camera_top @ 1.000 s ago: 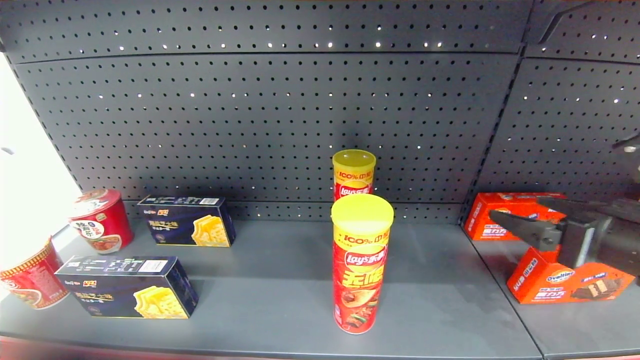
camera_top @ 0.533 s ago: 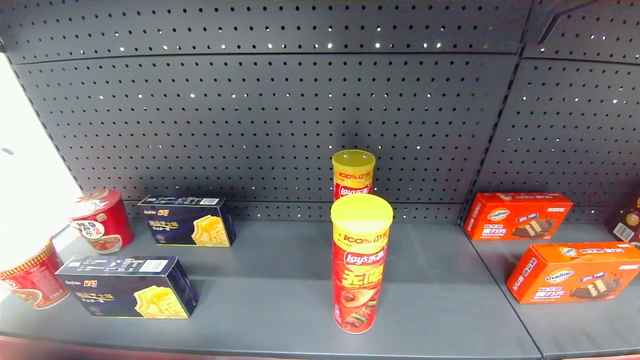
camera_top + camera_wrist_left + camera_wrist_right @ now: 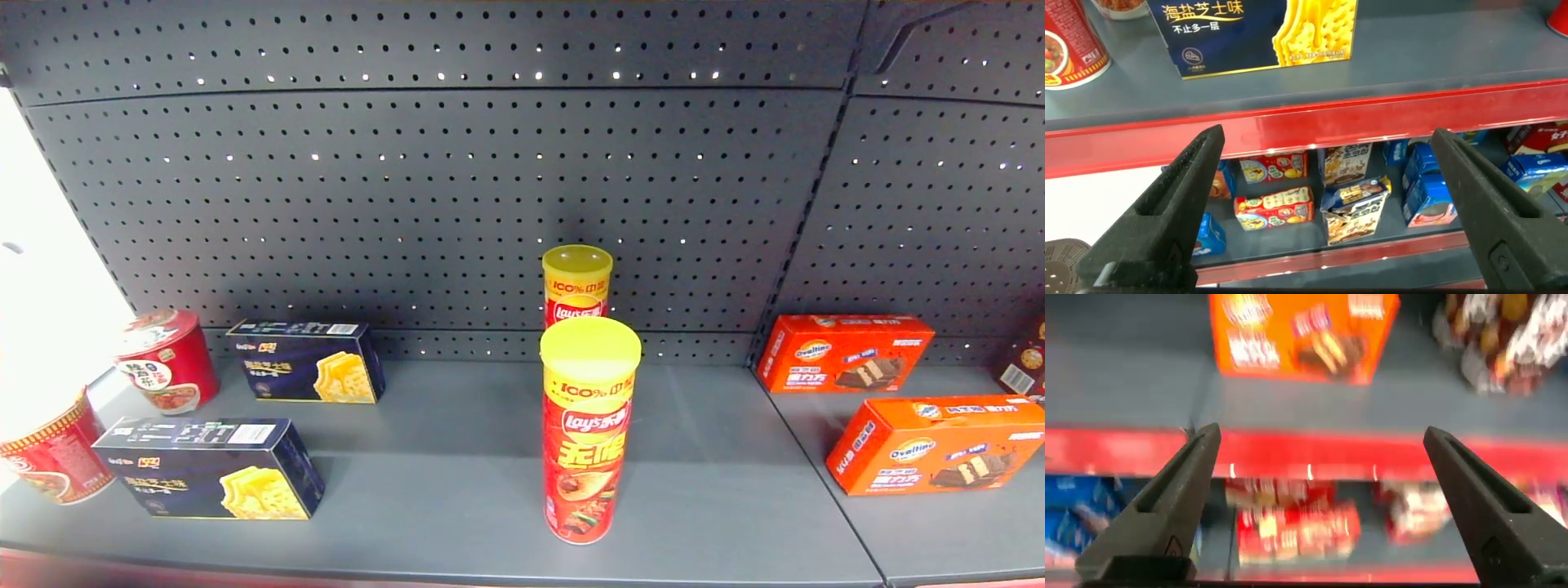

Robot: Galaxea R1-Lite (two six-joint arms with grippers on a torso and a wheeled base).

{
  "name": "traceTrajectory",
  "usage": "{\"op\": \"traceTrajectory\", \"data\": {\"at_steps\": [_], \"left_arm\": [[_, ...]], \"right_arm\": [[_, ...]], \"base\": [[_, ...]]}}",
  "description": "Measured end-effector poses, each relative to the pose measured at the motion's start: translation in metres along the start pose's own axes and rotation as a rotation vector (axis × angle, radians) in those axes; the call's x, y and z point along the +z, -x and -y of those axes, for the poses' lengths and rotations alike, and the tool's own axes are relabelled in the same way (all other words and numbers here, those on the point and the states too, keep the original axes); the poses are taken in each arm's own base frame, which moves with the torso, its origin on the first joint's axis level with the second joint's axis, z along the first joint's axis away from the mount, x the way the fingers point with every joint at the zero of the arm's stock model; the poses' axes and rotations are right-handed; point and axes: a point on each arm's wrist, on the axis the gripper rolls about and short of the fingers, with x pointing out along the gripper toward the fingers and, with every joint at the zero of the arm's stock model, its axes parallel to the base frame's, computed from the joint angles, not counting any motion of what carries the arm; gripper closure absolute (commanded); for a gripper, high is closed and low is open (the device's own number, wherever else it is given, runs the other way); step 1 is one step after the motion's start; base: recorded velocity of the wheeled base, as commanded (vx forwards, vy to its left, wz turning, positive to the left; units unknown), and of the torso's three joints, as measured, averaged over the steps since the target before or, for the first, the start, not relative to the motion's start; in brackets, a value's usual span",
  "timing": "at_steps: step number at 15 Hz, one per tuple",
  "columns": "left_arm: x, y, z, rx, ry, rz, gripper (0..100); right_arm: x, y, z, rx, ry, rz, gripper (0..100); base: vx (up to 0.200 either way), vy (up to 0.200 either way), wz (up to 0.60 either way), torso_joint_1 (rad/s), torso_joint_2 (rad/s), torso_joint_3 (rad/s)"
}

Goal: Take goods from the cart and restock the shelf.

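The rear chip can [image 3: 576,284] stands directly behind the front chip can [image 3: 589,429], which hides its lower half. At the left end of the shelf [image 3: 457,457], the front noodle cup [image 3: 49,449] is cut by the picture edge and partly lost in glare. At the far right a dark packet [image 3: 1024,359] is also cut off and hard to identify. The right wrist view is smeared, so the goods on the level below cannot be made out.

The left claw [image 3: 1327,137] faces the red edge strip [image 3: 1372,122] of the shelf. Its two fingers are spread wide with nothing between them. The right claw [image 3: 1323,431] faces the same strip further along, below the front orange box [image 3: 939,445], and it too is wide and empty.

The claw fingers are black, grainy, tapering wedges. The shelf is matte grey metal backed by a perforated panel [image 3: 408,204]. Both cans are tall red cylinders with yellow lids, upright near the middle. To their left lie the front cracker box [image 3: 208,468] and the rear cracker box [image 3: 306,361], both dark blue cardboard. The rear noodle cup [image 3: 163,359], red and tapered, stands just beside the rear one. The rear orange box [image 3: 845,351] lies on the right section, behind the front one. Small cartons [image 3: 1355,204] fill the lower level.
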Motion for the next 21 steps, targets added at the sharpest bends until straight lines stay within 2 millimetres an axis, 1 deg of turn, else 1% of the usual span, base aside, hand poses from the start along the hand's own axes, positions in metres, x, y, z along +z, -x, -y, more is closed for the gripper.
{"op": "traceTrajectory", "data": {"at_steps": [2,4,7,8,10,11,12,14,15,16,18,21], "left_arm": [[0.0,-0.0001,0.0,0.0,0.0,-0.001,0],[0.0,-0.0001,0.0,-0.002,0.0,-0.001,0],[0.0,0.0,-0.0002,-0.017,-0.003,-0.001,0],[0.0,0.0,-0.0002,-0.024,-0.005,0.0,0],[0.0,0.0,-0.0003,-0.032,-0.006,0.001,0],[-0.0003,-0.0001,-0.0003,-0.034,-0.006,0.0,0],[-0.0002,-0.0001,-0.0003,-0.035,-0.007,0.0,0],[-0.0001,0.0,-0.0003,-0.036,-0.007,0.001,0],[-0.0001,0.0,-0.0003,-0.035,-0.006,0.001,0],[-0.0001,0.0001,-0.0003,-0.031,-0.006,0.002,0],[-0.0002,0.0002,-0.0002,-0.016,-0.003,0.004,0],[-0.0005,0.0011,0.0005,0.074,0.013,0.016,0]], "right_arm": [[-0.0058,-0.0032,-0.0018,0.021,-0.02,0.054,0],[-0.0102,-0.0041,-0.0027,0.031,-0.075,0.047,0],[-0.0115,-0.0041,-0.0058,0.163,-0.066,0.056,0],[-0.012,-0.0042,-0.0049,0.116,-0.063,0.048,0],[-0.0126,-0.0043,-0.0001,-0.099,-0.069,0.027,0],[-0.0126,-0.0041,0.0012,-0.152,-0.072,0.025,0],[-0.0125,-0.0042,0.0005,-0.123,-0.075,0.027,0],[-0.0124,-0.0043,-0.004,0.079,-0.091,0.042,0],[-0.0122,-0.004,-0.0056,0.15,-0.097,0.047,0],[-0.0122,-0.0041,-0.0054,0.142,-0.102,0.045,0],[-0.0124,-0.0042,-0.0029,0.028,-0.107,0.036,0],[-0.0126,-0.0046,-0.0027,0.019,-0.111,0.04,0]], "base": [[0.0,0.0,0.0,0.0,0.0,0.0],[0.0,0.0,0.0,0.0,0.0,0.0],[0.0,0.0,0.0,0.0,0.0,0.0],[0.0,0.0,0.0,0.0,0.0,0.0],[0.0,0.0,0.0,0.0,0.0,0.0],[0.0,0.0,0.0,0.0,0.0,0.0],[0.0,0.0,0.0,0.0,0.0,0.0],[0.0,0.0,0.0,0.0,0.0,0.0],[0.0,0.0,0.0,0.0,0.0,0.0],[0.0,0.0,0.0,0.0,0.0,0.0],[0.0,0.0,0.0,0.0,0.0,0.0],[0.0,0.0,0.0,0.0,0.0,0.0]]}}
